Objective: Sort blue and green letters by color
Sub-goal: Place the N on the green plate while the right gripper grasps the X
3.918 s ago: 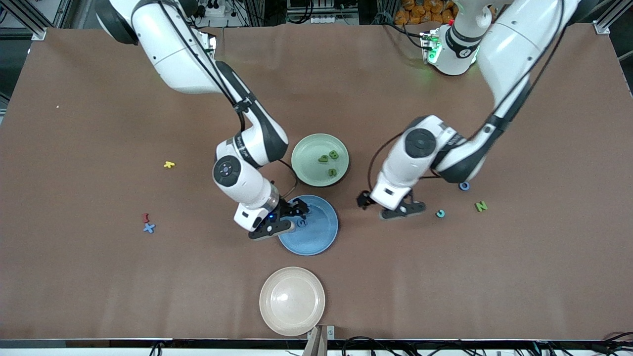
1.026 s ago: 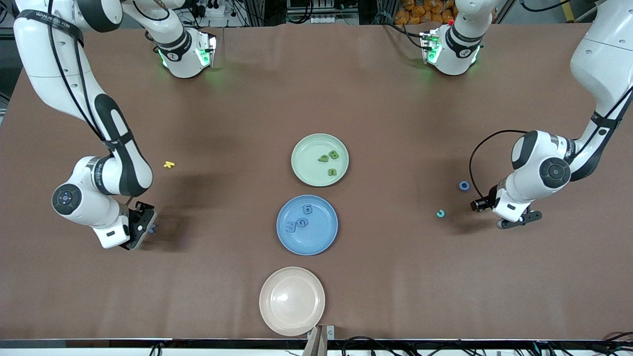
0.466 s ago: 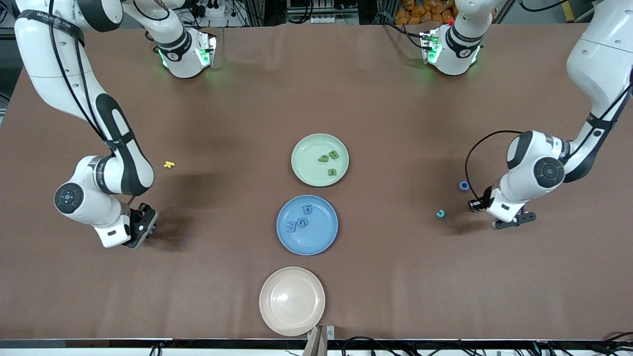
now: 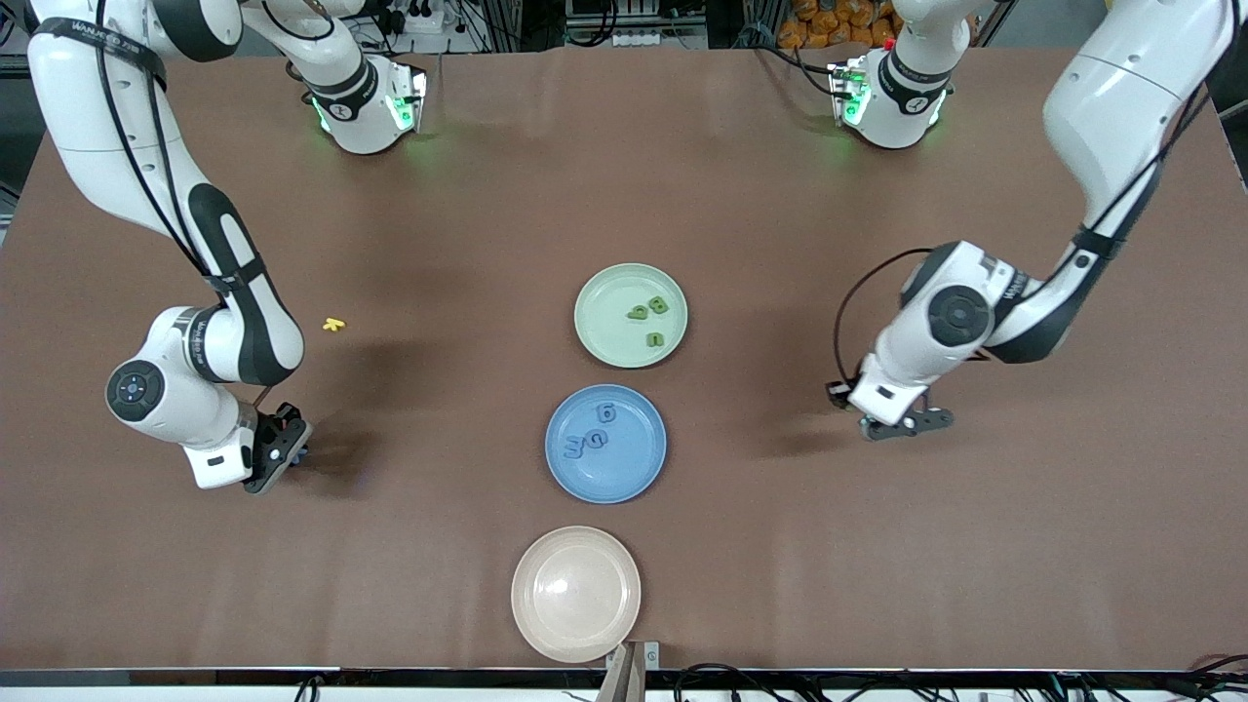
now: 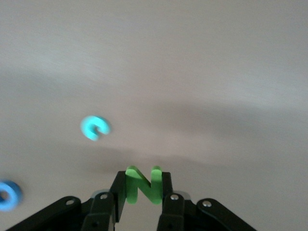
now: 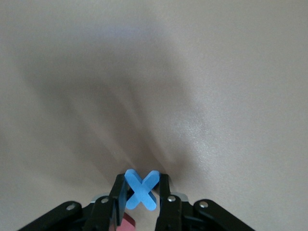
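My left gripper [image 4: 905, 423] is shut on an olive green letter N [image 5: 143, 184] and holds it above the bare table toward the left arm's end. My right gripper [image 4: 286, 447] is shut on a blue letter X [image 6: 141, 189], low over the table toward the right arm's end. A blue ring letter O [image 5: 8, 195] lies on the table in the left wrist view. Three green letters [image 4: 647, 310] lie in the green plate [image 4: 600, 327]. Three blue letters [image 4: 592, 437] lie in the blue plate [image 4: 629, 466].
A teal hook-shaped piece [image 5: 95, 128] lies on the table under the left arm. A red piece [image 6: 126, 225] lies beneath my right gripper. A small yellow piece [image 4: 334, 325] lies beside the right arm. An empty beige plate [image 4: 575, 593] stands nearest the front camera.
The left arm has swung toward the plates with the green N in its gripper and now covers the teal piece and the blue O. The right gripper has moved from the blue plate to the blue X.
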`<state>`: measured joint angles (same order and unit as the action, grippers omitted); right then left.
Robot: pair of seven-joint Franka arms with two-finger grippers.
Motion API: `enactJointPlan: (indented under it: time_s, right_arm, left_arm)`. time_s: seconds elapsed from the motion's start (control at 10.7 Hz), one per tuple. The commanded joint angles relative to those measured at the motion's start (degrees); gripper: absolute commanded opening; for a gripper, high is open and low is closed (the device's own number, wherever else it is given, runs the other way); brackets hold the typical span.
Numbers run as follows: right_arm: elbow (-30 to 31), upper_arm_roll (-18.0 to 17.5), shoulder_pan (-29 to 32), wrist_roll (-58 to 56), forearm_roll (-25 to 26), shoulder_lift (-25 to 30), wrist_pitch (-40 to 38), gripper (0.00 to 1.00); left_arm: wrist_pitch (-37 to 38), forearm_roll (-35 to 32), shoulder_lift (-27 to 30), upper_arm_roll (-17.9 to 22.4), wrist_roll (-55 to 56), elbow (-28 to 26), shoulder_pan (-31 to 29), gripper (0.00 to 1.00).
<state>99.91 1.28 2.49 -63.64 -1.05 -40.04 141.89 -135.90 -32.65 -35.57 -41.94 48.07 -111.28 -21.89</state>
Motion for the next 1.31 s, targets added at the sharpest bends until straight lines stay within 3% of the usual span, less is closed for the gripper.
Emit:
enactJointPlan:
  time_s: [0.0, 0.37, 0.56, 0.65, 0.75, 0.84, 0.93, 1.21]
  right_arm:
    - [-0.41, -0.66, -3.97, 16.11, -0.01, 2.41, -3.63, 0.00]
    - [-5.15, -0.84, -12.67, 43.89, -0.36, 2.16, -7.77, 0.00]
    - [-7.17, -1.72, -15.92, 50.35, -5.34, 0.93, -7.24, 0.00]
    - [-8.84, -1.63, -17.77, 51.67, -8.33, 0.23, -7.15, 0.01]
    - [-11.12, -1.63, -19.79, 53.78, -10.62, -0.82, -6.98, 0.01]
    - [-13.49, -1.63, -21.90, 56.58, -11.25, -2.14, -6.98, 0.01]
    - [-15.78, -1.63, -23.66, 59.74, -11.43, -3.80, -6.11, 0.01]
    - [-16.94, -3.29, -26.31, 66.26, -11.61, -6.97, 1.00, 0.01]
  left_arm:
    - [3.27, -0.66, 0.77, -1.92, 13.15, 2.29, 11.02, 0.00]
    - [3.27, 0.30, -5.03, 0.89, 26.61, 11.24, 28.71, 0.00]
    - [3.27, 0.84, -6.70, 4.21, 31.01, 13.54, 36.44, 0.00]
    - [3.27, 1.01, -6.97, 8.06, 32.25, 14.68, 41.44, 0.00]
    - [3.27, 2.06, -7.23, 12.10, 32.70, 16.17, 45.14, 0.12]
    - [3.27, 3.98, -7.50, 13.71, 32.61, 16.36, 46.66, 0.63]
    - [3.27, 3.91, -7.33, 14.42, 31.92, 16.53, 46.50, 1.00]
    - [3.36, 3.12, -5.40, 14.43, 30.34, 18.99, 44.14, 1.00]
